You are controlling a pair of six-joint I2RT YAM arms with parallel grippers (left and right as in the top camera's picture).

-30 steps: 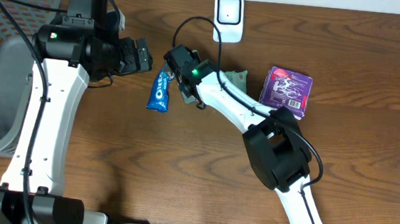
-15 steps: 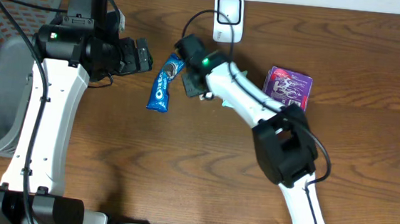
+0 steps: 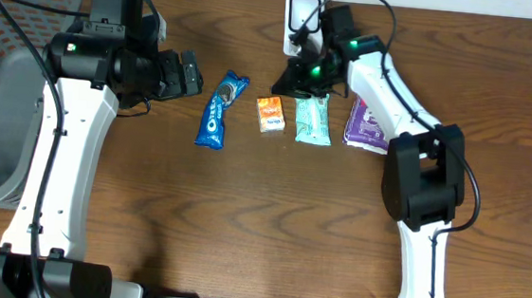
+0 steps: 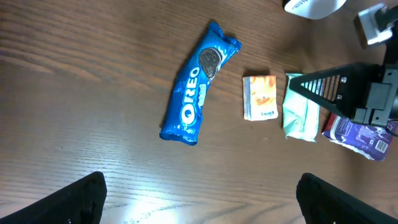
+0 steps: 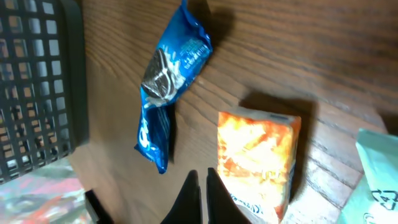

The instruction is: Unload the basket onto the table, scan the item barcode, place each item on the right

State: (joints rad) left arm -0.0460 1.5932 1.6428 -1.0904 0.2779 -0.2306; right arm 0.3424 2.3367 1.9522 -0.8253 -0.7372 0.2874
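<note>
Small orange carton (image 3: 270,114) lies flat on the tabletop (image 3: 241,223), at three o'clock from the Oreo pack (image 3: 222,108). Right pincer (image 5: 200,186) hovers just beside it, pinched closed and empty; left pincer (image 3: 191,74) gapes wide. The carton looks light, stiff and crushable: grip across its long edges.

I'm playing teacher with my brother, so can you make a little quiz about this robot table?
1. True or false: the blue plastic Oreo packet lies on the brown wooden table.
2. What lies between the Oreo packet and the mint-green wrapped packet? A) small orange cardboard box B) spoon C) apple
3. Fill in: the jaws of the right gripper are ____ (open or shut).
Key: 1 true; 2 A; 3 shut.
</note>
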